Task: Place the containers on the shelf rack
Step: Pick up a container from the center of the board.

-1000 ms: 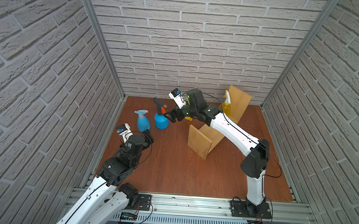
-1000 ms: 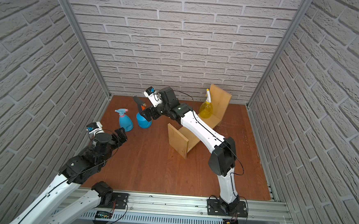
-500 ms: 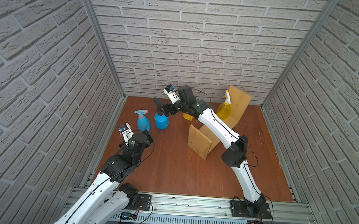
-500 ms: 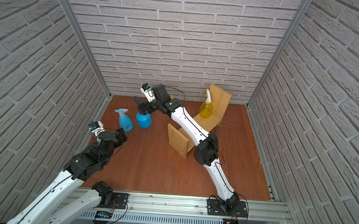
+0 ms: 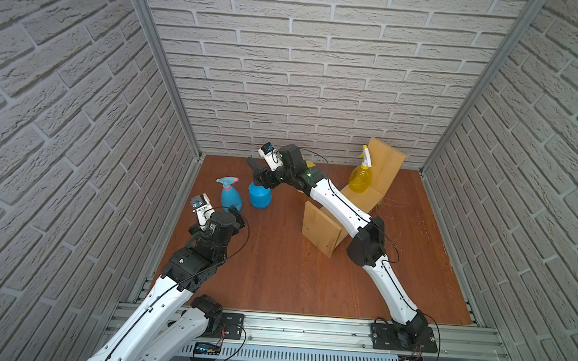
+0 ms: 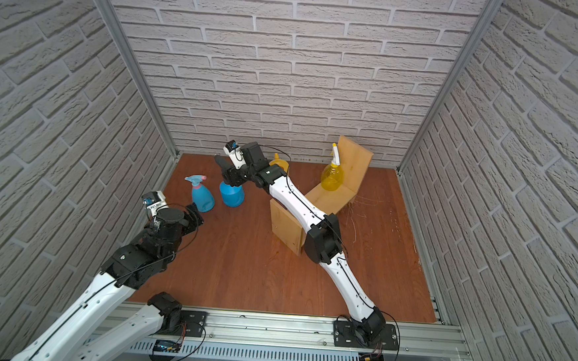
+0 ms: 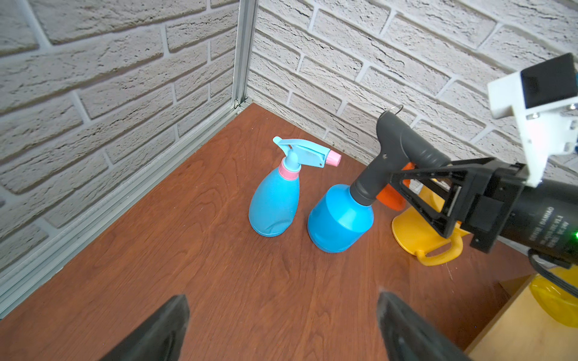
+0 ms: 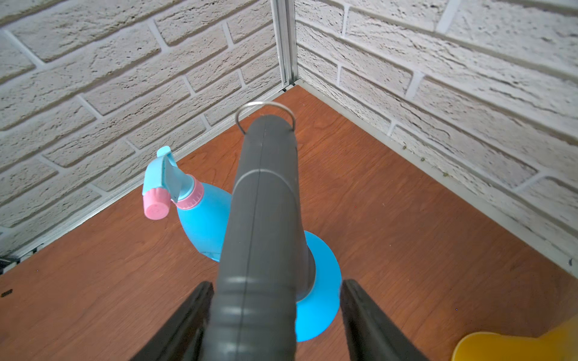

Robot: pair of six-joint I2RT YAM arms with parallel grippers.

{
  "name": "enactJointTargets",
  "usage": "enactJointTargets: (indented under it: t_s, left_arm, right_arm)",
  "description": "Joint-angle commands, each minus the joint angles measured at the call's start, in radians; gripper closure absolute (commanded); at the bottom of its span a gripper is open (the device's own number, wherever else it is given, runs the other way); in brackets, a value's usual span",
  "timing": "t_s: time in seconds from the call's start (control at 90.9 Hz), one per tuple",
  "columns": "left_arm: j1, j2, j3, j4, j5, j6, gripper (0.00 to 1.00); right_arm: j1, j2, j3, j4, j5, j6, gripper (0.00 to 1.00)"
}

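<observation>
In both top views the blue pressure sprayer (image 5: 259, 197) stands upright on the floor at about eleven o'clock. The light-blue spray bottle (image 5: 230, 198) is just beside it toward nine. The right gripper (image 5: 263, 179) meets the sprayer's dark head from the three-o'clock side. The shelf rack (image 5: 322, 229) runs slantwise from the centre toward one o'clock, and the yellow spray bottle (image 5: 360, 179) stands on its board at the far end. In a top view the watering can (image 6: 278, 160) peeks out behind the right arm near twelve, off the rack.

The left gripper (image 5: 235, 217) hangs near the light-blue bottle, at its five o'clock, touching nothing.

The left wrist view shows the left gripper's fingers (image 7: 162, 328) wide apart and empty. Beyond them the two blue vessels stand side by side, close together but apart.

In the right wrist view the right gripper's jaws straddle the sprayer's head. One of its fingers (image 8: 194, 312) lies against the head and a gap shows on the other side, so it is not yet clamped.

The sprayer looks like hollow, stiff plastic. It is probably light, though the opaque body hides any water inside. The body is too broad for the jaws, and the head is smooth and tapering. The stout lower part of the head is probably the best hold, since a higher grip may slip or let the body swing.
</observation>
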Motion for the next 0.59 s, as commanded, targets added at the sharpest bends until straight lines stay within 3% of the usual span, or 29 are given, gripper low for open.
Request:
enactJointTargets:
  t_s: [0.0, 0.264, 0.583]
  left_arm:
    - [0.007, -0.015, 0.035, 0.03, -0.02, 0.036, 0.02]
    - [0.01, -0.016, 0.052, 0.021, -0.013, 0.048, 0.02]
    - [0.011, -0.027, 0.065, 0.008, -0.006, 0.047, 0.02]
  right_arm:
    - [0.003, 0.008, 0.042, 0.095, -0.026, 0.018, 0.39]
    - [0.003, 0.004, 0.046, 0.099, -0.051, 0.022, 0.52]
    - [0.004, -0.037, 0.045, 0.058, -0.066, -0.016, 0.77]
